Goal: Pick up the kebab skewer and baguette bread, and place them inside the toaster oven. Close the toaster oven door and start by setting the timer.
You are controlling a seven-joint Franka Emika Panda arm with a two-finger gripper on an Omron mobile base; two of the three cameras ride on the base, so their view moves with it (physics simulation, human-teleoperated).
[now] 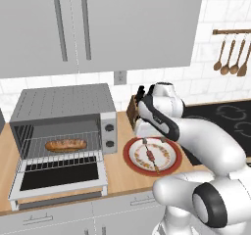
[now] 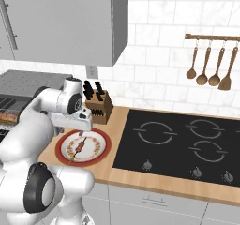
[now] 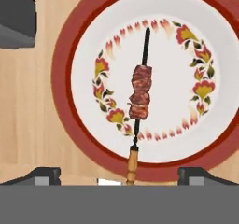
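Observation:
The kebab skewer (image 3: pixel 140 93) lies across a red-rimmed flowered plate (image 3: pixel 63 78), with dark meat chunks at mid-stick and a wooden handle nearest me. My gripper (image 3: pixel 120 175) hangs open just above the plate's near rim, one fingertip (image 3: pixel 44 174) on each side of the handle, touching nothing. From the base, the skewer (image 1: pixel 150 154) and plate (image 1: pixel 126 156) sit right of the toaster oven (image 1: pixel 63 106). The toaster oven door (image 1: pixel 59 177) is dropped flat open. The baguette bread (image 1: pixel 65 145) rests on the wire rack inside.
A knife block (image 1: pixel 132 111) stands just behind the plate, close to my hand. A black cooktop (image 2: pixel 183 144) covers the counter to the right. Wooden utensils (image 2: pixel 208 64) hang on the wall, and cabinets (image 1: pixel 98 23) overhang the oven. Two knobs (image 1: pixel 110 135) sit on the oven's right panel.

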